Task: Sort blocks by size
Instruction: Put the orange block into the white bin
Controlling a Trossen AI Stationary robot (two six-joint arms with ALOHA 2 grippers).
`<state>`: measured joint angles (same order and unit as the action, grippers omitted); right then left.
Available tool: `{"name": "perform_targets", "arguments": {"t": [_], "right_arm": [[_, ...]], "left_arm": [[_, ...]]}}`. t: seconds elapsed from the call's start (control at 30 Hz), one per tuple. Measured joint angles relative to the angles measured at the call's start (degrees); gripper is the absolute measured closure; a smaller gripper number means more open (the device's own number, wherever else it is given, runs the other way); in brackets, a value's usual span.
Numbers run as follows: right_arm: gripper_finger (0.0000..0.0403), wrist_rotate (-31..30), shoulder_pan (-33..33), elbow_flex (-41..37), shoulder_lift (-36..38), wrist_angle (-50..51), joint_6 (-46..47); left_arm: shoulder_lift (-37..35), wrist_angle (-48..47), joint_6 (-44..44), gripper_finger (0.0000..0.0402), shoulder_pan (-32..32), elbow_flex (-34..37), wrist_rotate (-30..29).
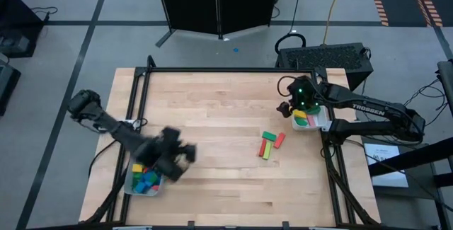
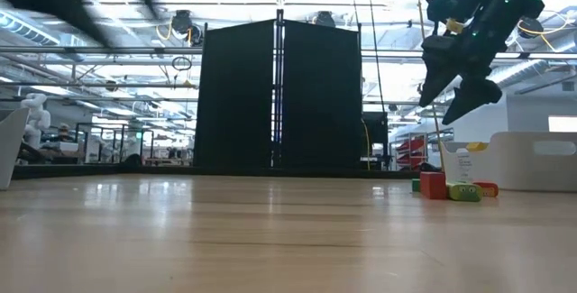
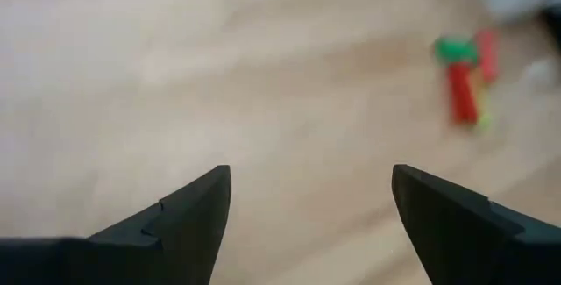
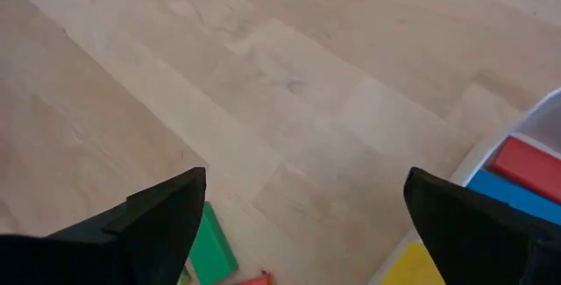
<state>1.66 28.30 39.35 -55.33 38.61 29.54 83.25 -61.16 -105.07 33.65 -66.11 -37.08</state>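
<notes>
Wooden table (image 1: 212, 110): we saw both grippers, left (image 1: 185, 153) and right (image 1: 286, 107), released and empty. Blocks (image 1: 270, 144) looked light, rigid; we'd pinch across flat sides.

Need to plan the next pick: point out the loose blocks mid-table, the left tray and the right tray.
loose blocks (image 1: 270, 144), high view, on the long red bar.
left tray (image 1: 129, 190), high view, its near-left rim.
right tray (image 1: 322, 125), high view, its near rim.
</notes>
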Motion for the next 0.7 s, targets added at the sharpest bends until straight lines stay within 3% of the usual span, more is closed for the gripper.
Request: {"name": "perform_targets", "arguments": {"t": [0.1, 0.2, 0.37, 0.7], "right_arm": [[0.0026, -0.03, -0.29, 0.0, 0.0, -0.1, 0.89], [0.0026, -0.7, -0.29, 0.0, 0.01, -0.2, 1.56], [0.0026, -7.67, -0.29, 0.0, 0.02, -0.22, 3.65], [0.0026, -12.16, -0.25, 0.0, 0.02, -0.56, 4.43]], "left_arm": [[0.81, 11.55, 15.18, 0.0087, -10.92, 0.0, -0.4], [3.53, 27.39, 29.53, 0.0087, -20.24, -0.06, 3.24], [12.64, 52.51, 43.69, 0.0087, -28.33, -0.77, 10.22], [34.16, 56.02, 50.38, 0.0087, -28.35, -16.02, 19.02]]}}
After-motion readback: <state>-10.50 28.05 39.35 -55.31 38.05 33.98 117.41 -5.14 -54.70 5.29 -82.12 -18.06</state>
